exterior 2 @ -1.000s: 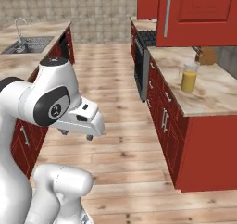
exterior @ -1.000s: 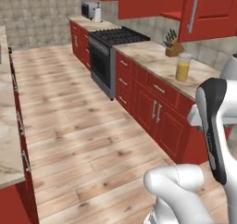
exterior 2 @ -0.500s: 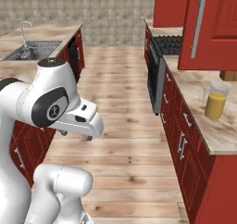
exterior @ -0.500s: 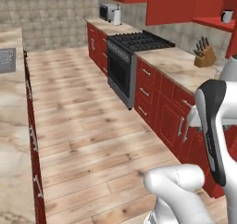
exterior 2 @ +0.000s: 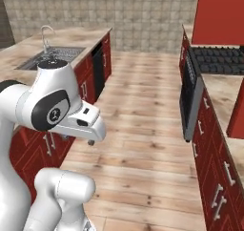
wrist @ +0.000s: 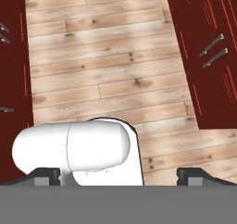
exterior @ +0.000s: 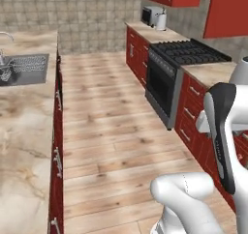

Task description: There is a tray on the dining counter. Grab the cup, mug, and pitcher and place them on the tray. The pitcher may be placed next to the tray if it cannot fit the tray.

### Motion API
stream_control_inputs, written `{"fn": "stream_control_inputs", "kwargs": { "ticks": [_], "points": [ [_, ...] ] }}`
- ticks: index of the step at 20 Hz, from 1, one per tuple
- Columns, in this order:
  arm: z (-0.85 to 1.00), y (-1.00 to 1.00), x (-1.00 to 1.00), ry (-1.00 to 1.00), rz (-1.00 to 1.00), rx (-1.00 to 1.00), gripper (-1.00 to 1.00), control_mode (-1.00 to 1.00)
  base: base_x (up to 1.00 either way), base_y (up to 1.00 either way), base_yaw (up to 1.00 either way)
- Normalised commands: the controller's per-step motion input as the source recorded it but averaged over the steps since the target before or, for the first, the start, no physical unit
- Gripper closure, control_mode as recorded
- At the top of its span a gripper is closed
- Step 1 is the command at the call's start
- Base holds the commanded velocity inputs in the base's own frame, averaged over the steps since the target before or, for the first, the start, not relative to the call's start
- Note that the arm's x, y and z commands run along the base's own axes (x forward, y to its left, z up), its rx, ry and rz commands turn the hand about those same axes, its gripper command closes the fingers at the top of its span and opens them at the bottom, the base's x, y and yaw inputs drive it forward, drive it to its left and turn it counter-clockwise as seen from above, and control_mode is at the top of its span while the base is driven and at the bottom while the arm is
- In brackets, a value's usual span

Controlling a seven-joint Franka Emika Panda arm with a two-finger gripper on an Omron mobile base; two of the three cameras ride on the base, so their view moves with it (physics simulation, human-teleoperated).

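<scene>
Judging by the task alone, the pitcher will be the awkward one. It is glass with liquid in it, so likely heavy, smooth and breakable, and it must stay upright. A hold across the body below its middle, or on a handle if it has one, seems safest. The cup should be light and stiff but tapered, so a grip near the rim would slip least. The mug looks best taken across its wall, away from the handle. Where these three and the tray stand I cannot tell from here.

The gripper [wrist: 118, 174] hangs over the floor [exterior: 106, 126] in front of the stove [exterior: 193, 51], pointing down. Its fingertips [wrist: 46, 174] stand as wide apart as they go, with nothing between them.

Across the aisle from the stove runs a marble-topped counter [exterior: 24, 131] with a sink [exterior: 26, 68] set in it. Whether it is the dining one I cannot tell. Beyond the stove, on the same run, stands a microwave [exterior: 150, 15]. Red cabinets [exterior 2: 217, 177] flank the stove, and their handles jut a little into the aisle.

The aisle by the stove is bare, so nothing there blocks the base. The risks I would guess at are the arm's elbow brushing the cabinets beside the stove while the base turns, and the wide fingers knocking a light cup over on approach.
</scene>
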Motion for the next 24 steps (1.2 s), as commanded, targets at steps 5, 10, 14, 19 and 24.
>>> {"fn": "stream_control_inputs", "kwargs": {
  "ticks": [5,10,14,19,24],
  "points": [
    [0.0,0.0,0.0,0.0,0.0,0.0,-1.0,1.0,0.74,0.0,0.16],
    [0.0,0.0,0.0,0.0,0.0,0.0,-1.0,1.0,0.54,-0.15,-0.06],
    [0.0,0.0,0.0,0.0,0.0,0.0,-1.0,1.0,0.55,-0.1,-0.31],
    [0.0,0.0,0.0,0.0,0.0,0.0,-1.0,1.0,0.58,0.0,-0.52],
    [0.0,0.0,0.0,0.0,0.0,0.0,-1.0,1.0,0.6,0.0,-0.65]
  ]
}}
